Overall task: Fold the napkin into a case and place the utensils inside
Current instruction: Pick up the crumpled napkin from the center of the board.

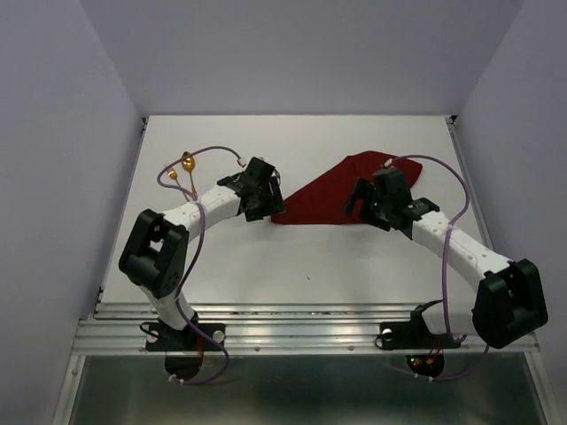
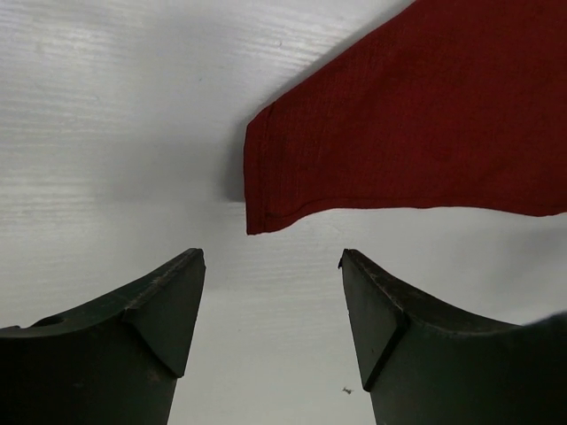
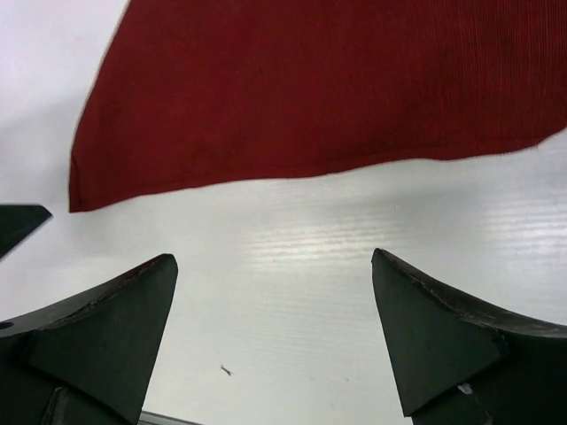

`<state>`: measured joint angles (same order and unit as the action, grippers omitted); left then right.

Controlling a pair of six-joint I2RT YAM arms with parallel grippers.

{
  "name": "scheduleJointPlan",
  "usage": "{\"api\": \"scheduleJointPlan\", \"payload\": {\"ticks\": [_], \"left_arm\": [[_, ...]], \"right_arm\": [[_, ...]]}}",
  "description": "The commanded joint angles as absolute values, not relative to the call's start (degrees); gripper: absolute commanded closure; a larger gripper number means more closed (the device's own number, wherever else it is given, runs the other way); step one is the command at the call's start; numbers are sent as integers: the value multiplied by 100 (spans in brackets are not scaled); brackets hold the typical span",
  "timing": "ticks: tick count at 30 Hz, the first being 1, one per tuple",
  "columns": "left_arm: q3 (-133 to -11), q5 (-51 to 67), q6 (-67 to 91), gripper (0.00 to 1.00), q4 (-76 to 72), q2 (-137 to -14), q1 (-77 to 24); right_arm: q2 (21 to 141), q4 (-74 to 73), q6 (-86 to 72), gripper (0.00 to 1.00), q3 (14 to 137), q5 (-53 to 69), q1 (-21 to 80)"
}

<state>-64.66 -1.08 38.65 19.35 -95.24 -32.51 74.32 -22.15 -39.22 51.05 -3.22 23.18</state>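
1. The gold utensils (image 1: 186,165) are found at the far left of the bench (image 1: 266,266), well apart from the cloth. They are partly crossed by a purple cable (image 1: 208,152), so only a rounded gold bowl can be made out clearly.
2. The left end effector (image 1: 268,205) is held just beside the left corner of the napkin (image 1: 341,190). Its jaws are spread wide and nothing is gripped between them. Bare bench is seen beneath the fingertips in the left wrist view.
3. The dark red napkin is laid flat on the bench between the two end effectors, in a roughly triangular outline.
4. The right end effector (image 1: 368,211) is positioned at the napkin's near right edge. Its jaws are likewise spread wide and empty, and the cloth's near edge is seen just ahead of them.
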Motion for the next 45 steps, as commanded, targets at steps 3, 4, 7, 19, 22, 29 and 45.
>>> {"api": "scheduleJointPlan", "payload": {"ticks": [3,4,7,19,22,29,45], "left_arm": [[-6733,184,4043,28,1504,-9773,-3217],[-6706,211,4052,29,1442,-9808,-3217],[-6505,79,4096,29,1179,-9879,-3234],[-5994,-130,4280,30,747,-9896,-3217],[-5898,8,4298,31,520,-9914,-3182],[-5924,703,4175,37,185,-10089,-3164],[-6047,808,4052,75,44,-10406,-3077]], "right_arm": [[7190,-2654,-3876,4,5001,-747,2285],[7163,-2680,-3867,4,4992,-773,2285],[7084,-2760,-3815,3,5010,-852,2285],[7005,-2856,-3665,0,4966,-493,1487],[6987,-2856,-3630,0,4905,-299,1108],[7005,-2856,-3525,0,4852,8,563],[7303,-2383,-3437,0,4500,378,-149]]}}
